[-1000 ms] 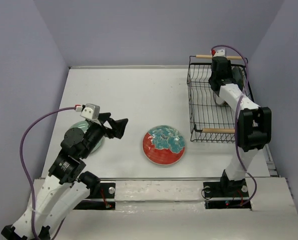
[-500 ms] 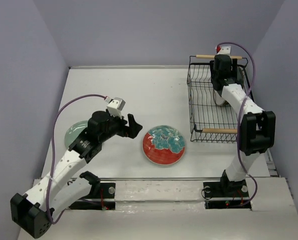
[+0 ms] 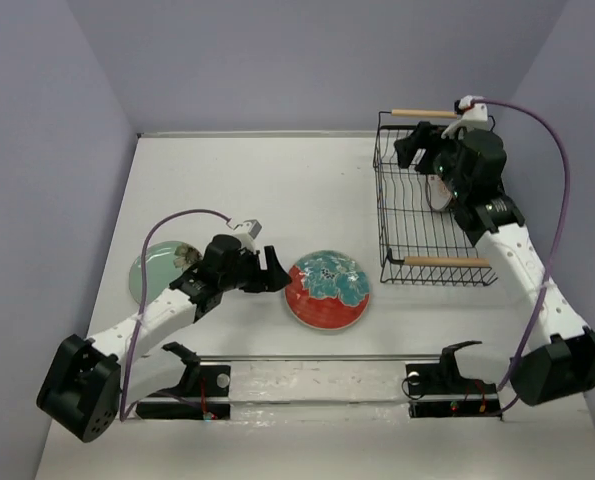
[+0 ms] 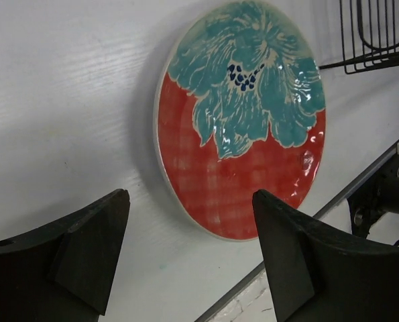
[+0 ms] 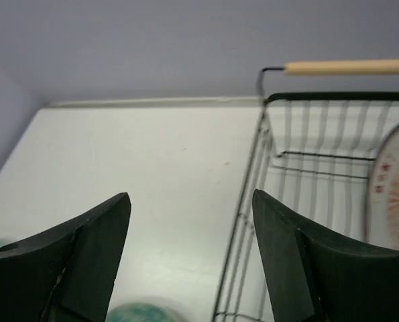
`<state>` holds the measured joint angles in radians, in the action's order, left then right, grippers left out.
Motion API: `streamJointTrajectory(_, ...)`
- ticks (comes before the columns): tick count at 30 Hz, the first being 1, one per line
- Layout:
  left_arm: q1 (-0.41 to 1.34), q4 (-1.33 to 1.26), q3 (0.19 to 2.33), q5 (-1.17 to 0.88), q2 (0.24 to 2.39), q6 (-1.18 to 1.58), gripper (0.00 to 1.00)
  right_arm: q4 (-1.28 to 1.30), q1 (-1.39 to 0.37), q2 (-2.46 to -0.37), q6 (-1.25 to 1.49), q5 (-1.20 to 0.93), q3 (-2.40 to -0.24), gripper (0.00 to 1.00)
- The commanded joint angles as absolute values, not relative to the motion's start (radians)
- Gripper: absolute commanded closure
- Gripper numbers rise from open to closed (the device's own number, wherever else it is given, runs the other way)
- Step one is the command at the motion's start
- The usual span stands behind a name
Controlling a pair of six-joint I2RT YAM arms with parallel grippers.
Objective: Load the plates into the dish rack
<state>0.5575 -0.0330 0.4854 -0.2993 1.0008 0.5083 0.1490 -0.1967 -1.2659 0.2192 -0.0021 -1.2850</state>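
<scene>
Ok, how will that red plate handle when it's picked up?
The red plate looks glossy, so probably slippery. It lies flat on the table, so getting under its rim may be awkward. Likely ceramic: stiff, chippable.

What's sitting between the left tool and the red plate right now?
Nothing; only bare white table separates the left tool from the red plate, clearest in the left wrist view.

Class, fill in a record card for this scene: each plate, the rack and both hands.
red plate: flat on table, near the middle
mint plate: flat on table, left side
white-and-orange plate: on edge inside dish rack
left hand: open, empty, facing red plate
right hand: open, empty, by dish rack's far handle
</scene>
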Motion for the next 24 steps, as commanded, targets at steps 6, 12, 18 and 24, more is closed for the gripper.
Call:
streamJointTrajectory(6, 0.578, -0.363, 0.419, -0.422, 1.262, 0.646, 0.23, 0.012, -0.363, -1.071, 0.41, -0.31, -1.005, 0.23)
streamJointTrajectory(12, 0.598, -0.466, 0.416, -0.443, 1.374, 0.67, 0.33, -0.06, -0.382, -1.028, 0.462, -0.405, -0.879, 0.28)
streamJointTrajectory(18, 0.606, -0.586, 0.404, -0.425, 1.479, 0.712, 0.71, -0.12, -0.382, -0.993, 0.498, -0.413, -0.819, 0.29)
streamJointTrajectory(24, 0.597, -0.592, 0.365, -0.393, 1.404, 0.716, 0.94, -0.075, -0.382, -1.005, 0.462, -0.482, -0.847, 0.29)
